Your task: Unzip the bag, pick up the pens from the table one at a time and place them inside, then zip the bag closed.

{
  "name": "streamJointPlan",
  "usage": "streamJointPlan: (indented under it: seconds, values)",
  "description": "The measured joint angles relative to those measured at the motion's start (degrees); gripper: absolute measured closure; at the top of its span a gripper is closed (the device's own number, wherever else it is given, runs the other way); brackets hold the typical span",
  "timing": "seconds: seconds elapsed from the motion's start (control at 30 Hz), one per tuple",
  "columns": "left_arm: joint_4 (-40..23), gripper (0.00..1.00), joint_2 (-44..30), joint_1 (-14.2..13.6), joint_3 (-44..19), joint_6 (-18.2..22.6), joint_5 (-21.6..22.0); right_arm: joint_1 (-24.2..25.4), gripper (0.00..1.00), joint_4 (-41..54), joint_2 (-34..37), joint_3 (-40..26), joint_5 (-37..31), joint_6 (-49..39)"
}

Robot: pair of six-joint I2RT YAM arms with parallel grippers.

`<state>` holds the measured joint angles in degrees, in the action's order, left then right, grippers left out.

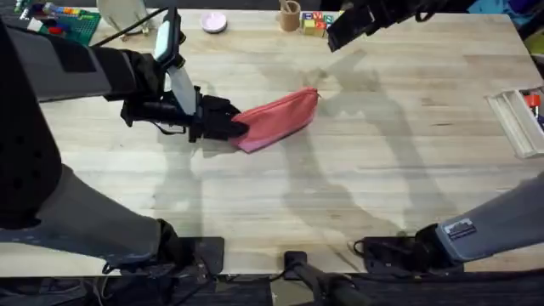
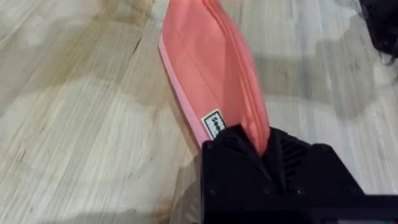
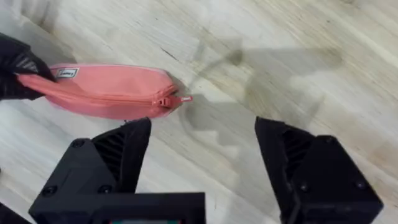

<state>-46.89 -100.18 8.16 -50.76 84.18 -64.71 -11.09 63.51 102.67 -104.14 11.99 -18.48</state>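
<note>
On the light-wood worktop (image 1: 357, 170), the coral-pink bag (image 1: 280, 119) lay just left of centre, its length running from 8 o'clock up to 2 o'clock. The left gripper (image 1: 234, 126) pinched the bag's 8 o'clock end, fingers (image 2: 292, 168) closed on the fabric, apparently to anchor it against a pull on the zip. The right gripper (image 3: 202, 152) hovered beyond the far end, to the back right, with fingers (image 3: 124, 146) spread wide, seemingly backing away from the small zipper pull (image 3: 177, 99), which sat at the closed end.

Matt coral cloth bag (image 1: 279, 117) on smooth pale-wood table (image 1: 382, 178).
</note>
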Motion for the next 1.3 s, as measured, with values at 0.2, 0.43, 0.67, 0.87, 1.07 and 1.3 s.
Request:
streamJointPlan:
  seconds: [0.2, 0.43, 0.67, 0.87, 1.07, 1.3]
  values:
    - [0.0, 0.928, 0.0, 0.0, 0.0, 0.0, 0.0, 0.0, 0.005, 1.1, -1.2, 0.0, 0.0, 0.0]
    - [-0.3, 0.011, 0.0, 0.0, 0.0, -0.2, 0.0, 0.0, 0.006, 1.3, -1.2, 0.0, 0.0, 0.0]
    - [0.3, 0.006, 0.0, 0.0, 0.0, -0.2, 0.0, 0.0, 0.006, 1.4, -1.2, 0.0, 0.0, 0.0]
    - [-1.6, 0.004, 0.1, 0.0, 0.0, -0.2, 0.2, 0.0, 0.005, 1.5, -1.2, 0.0, 0.0, 0.0]
    - [-4.5, 0.004, 5.3, 0.0, -1.4, -1.2, 4.3, 0.0, 0.005, 1.6, -1.3, 0.0, 0.0, 0.0]
    - [-4.5, 0.005, 16.1, 0.0, -5.5, -12.3, 12.0, 0.0, 0.005, 2.8, -1.3, 0.0, 0.0, 0.0]
